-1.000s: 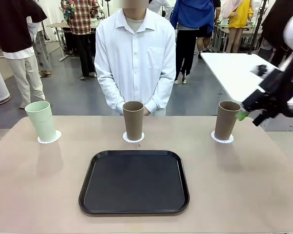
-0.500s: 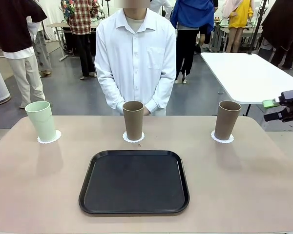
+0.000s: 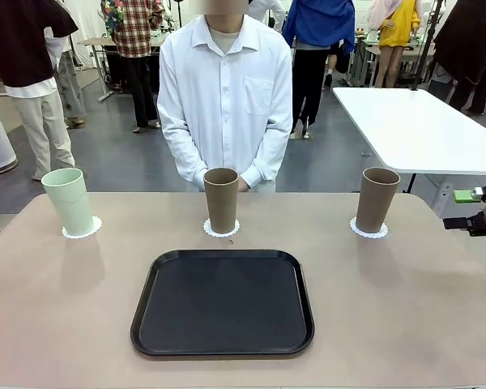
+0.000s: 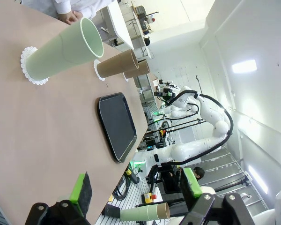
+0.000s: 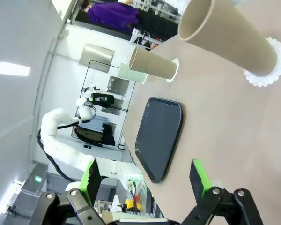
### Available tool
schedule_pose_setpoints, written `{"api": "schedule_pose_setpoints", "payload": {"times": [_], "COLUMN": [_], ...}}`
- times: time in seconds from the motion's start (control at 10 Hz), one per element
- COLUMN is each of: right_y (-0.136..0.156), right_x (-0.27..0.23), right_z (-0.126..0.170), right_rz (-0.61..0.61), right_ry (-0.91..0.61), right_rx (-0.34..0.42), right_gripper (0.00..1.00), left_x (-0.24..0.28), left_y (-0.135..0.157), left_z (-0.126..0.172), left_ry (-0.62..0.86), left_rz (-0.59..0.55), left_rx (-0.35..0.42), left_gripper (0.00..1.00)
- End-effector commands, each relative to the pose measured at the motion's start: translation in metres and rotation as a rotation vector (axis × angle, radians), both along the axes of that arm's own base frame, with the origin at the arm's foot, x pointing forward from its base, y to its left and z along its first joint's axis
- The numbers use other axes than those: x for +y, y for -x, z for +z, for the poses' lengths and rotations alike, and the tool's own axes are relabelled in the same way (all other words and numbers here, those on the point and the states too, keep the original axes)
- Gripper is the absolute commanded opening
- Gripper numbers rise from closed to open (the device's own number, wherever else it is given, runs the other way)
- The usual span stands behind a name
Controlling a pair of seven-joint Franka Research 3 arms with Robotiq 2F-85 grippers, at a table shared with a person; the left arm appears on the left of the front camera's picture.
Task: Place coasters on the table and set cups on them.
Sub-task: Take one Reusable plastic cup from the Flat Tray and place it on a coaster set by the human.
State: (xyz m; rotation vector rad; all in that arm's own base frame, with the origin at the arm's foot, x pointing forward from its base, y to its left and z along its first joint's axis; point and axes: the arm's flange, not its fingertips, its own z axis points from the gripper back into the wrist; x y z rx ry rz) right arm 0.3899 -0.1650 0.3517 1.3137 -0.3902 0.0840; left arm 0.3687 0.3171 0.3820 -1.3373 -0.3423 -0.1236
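Note:
Three cups stand upright on the beige table (image 3: 389, 308), each on a white lacy coaster. The mint green cup (image 3: 68, 201) rests on its coaster (image 3: 82, 228) at the far left. A tan cup (image 3: 221, 200) on a coaster (image 3: 221, 231) stands in the middle, in front of the person. Another tan cup (image 3: 377, 199) on a coaster (image 3: 368, 230) stands at the far right. My right gripper (image 3: 462, 209) hangs open and empty at the table's right edge, well clear of that cup (image 5: 229, 37). My left gripper (image 4: 136, 187) is open and empty, far from the mint cup (image 4: 65, 49).
A black rounded tray (image 3: 223, 301) lies bare in the middle of the table, nearer me than the cups. A person in a white shirt (image 3: 224, 89) stands at the far edge with hands together behind the middle cup. A white table (image 3: 405, 121) stands at the back right.
My right gripper has drawn away from the right tan cup, moving right and down to the table's right edge. The cups and coasters have not moved.

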Motion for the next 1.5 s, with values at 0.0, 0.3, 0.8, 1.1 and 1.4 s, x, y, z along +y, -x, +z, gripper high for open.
{"api": "schedule_pose_setpoints", "payload": {"times": [0.0,0.3,0.8,1.1,1.4], "right_y": [-0.007,-0.012,-0.013,-0.013,-0.013], "right_x": [0.001,0.009,0.011,0.007,0.007], "right_z": [-0.001,-0.015,-0.019,-0.02,-0.02], "right_rz": [-0.041,-0.076,-0.091,-0.057,-0.057], "right_ry": [-0.028,0.005,0.026,0.034,0.034], "right_rx": [0.005,0.06,0.033,0.06,0.06], "right_gripper": [1.0,1.0,1.0,1.0,1.0], "left_x": [-0.001,-0.001,-0.001,-0.001,-0.001], "left_y": [0.002,0.002,0.002,0.002,0.002], "left_z": [0.003,0.003,0.003,0.003,0.003], "left_ry": [-0.002,-0.002,-0.002,-0.002,-0.002], "left_rz": [0.003,0.003,0.003,0.003,0.003], "left_rx": [0.001,0.001,0.001,0.001,0.001], "left_gripper": [1.0,1.0,1.0,1.0,1.0]}}
